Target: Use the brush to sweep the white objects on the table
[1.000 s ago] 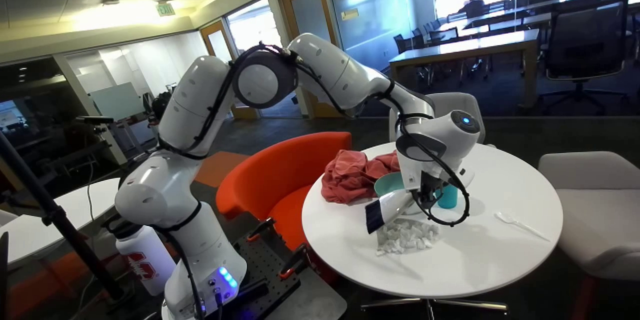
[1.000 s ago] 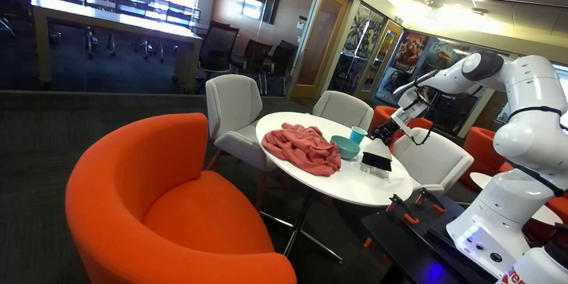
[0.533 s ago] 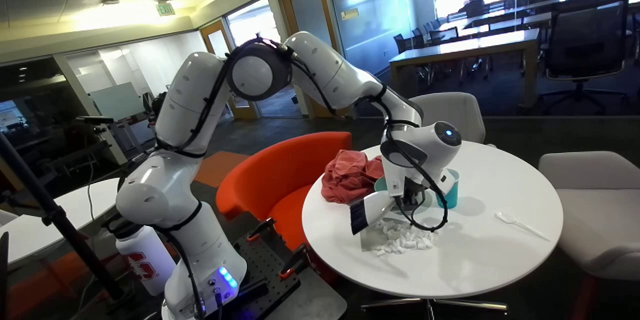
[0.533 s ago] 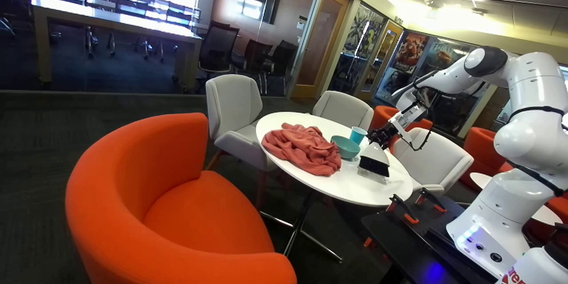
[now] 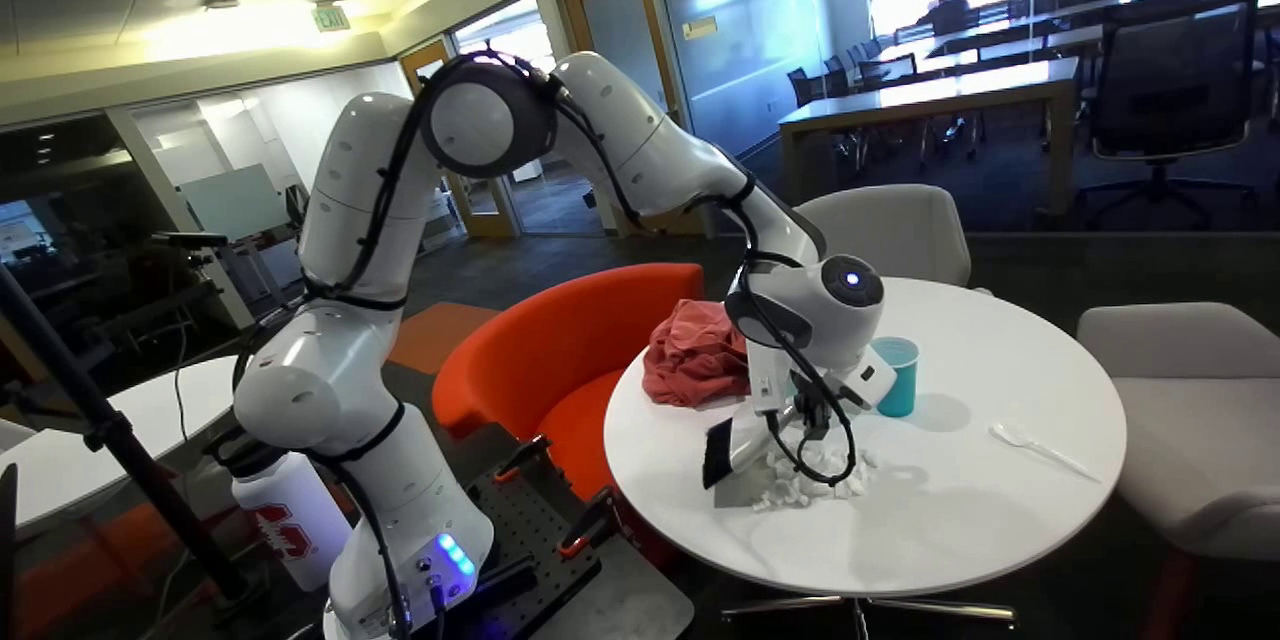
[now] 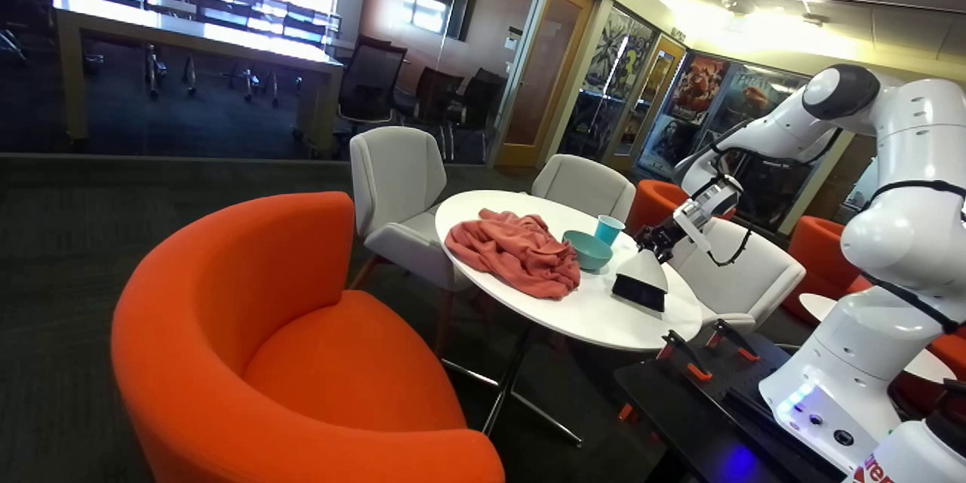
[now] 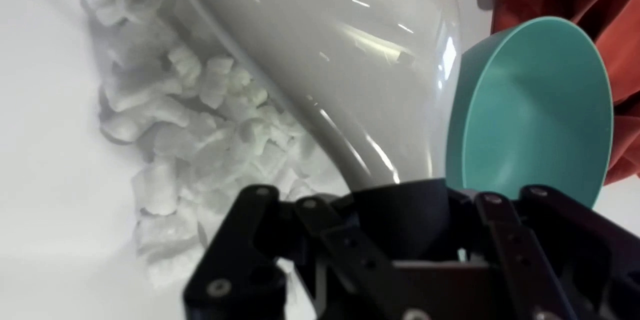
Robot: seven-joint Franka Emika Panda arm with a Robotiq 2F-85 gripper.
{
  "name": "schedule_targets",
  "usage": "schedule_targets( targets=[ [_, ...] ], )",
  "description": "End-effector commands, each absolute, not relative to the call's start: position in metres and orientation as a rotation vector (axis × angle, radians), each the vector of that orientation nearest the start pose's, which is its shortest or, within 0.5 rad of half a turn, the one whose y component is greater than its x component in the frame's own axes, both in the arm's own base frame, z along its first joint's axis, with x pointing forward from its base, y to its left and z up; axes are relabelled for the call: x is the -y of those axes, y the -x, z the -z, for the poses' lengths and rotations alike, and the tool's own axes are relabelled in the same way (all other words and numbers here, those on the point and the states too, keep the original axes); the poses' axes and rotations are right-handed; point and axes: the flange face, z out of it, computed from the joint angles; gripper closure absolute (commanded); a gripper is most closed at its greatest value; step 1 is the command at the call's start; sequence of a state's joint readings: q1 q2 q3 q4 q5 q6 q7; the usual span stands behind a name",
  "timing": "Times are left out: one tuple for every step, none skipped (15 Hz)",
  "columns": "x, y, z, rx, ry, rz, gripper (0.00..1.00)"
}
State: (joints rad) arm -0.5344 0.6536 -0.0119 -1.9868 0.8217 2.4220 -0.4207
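Observation:
My gripper (image 7: pixel 400 205) is shut on the dark handle of the brush (image 7: pixel 345 65), whose wide, glossy whitish head carries black bristles (image 5: pixel 717 453). The brush slants down over the table (image 5: pixel 1000 520), a round white top. Its bristles are low over the surface; whether they touch it I cannot tell. The white objects (image 7: pixel 195 145), a pile of small crumpled scraps, lie beside and partly under the head in the wrist view. In an exterior view the scraps (image 5: pixel 790 490) show below the gripper; in an exterior view the brush (image 6: pixel 641 275) hides them.
A teal bowl (image 6: pixel 589 250) stands close to the brush head, with a teal cup (image 5: pixel 897 377) near the gripper. Crumpled red cloth (image 6: pixel 521 253) covers one side of the tabletop. A white plastic spoon (image 5: pixel 1045 450) lies towards the edge. Chairs surround the table.
In the exterior views the arm has swung sideways and lowered, bringing the brush down nearer the tabletop. The grip on the brush has stayed the same. The scraps look unmoved.

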Motion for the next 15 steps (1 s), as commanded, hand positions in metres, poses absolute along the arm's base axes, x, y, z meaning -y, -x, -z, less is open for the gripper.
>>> schedule_targets(
  targets=[
    [0.291, -0.487, -0.122, -1.092, 2.444, 0.141, 1.00],
    [0.291, -0.487, -0.119, -1.102, 2.447, 0.153, 1.00],
    [0.291, -0.486, -0.118, -1.118, 2.445, 0.160, 1.00],
    [0.292, -0.486, -0.117, -1.132, 2.445, 0.170, 1.00],
    [0.295, -0.484, -0.118, -1.147, 2.447, 0.179, 1.00],
    [0.297, -0.484, -0.119, -1.161, 2.451, 0.189, 1.00],
    [0.301, -0.483, -0.121, -1.177, 2.454, 0.199, 1.00],
    [0.306, -0.482, -0.122, -1.194, 2.457, 0.209, 1.00],
    [0.313, -0.482, -0.124, -1.212, 2.462, 0.218, 1.00],
    [0.319, -0.481, -0.125, -1.229, 2.467, 0.226, 1.00],
    [0.327, -0.481, -0.125, -1.248, 2.474, 0.241, 1.00],
    [0.334, -0.480, -0.127, -1.264, 2.478, 0.251, 1.00],
    [0.342, -0.480, -0.127, -1.282, 2.482, 0.269, 1.00],
    [0.349, -0.481, -0.129, -1.299, 2.487, 0.291, 1.00],
    [0.356, -0.481, -0.131, -1.314, 2.494, 0.314, 1.00]
  ],
)
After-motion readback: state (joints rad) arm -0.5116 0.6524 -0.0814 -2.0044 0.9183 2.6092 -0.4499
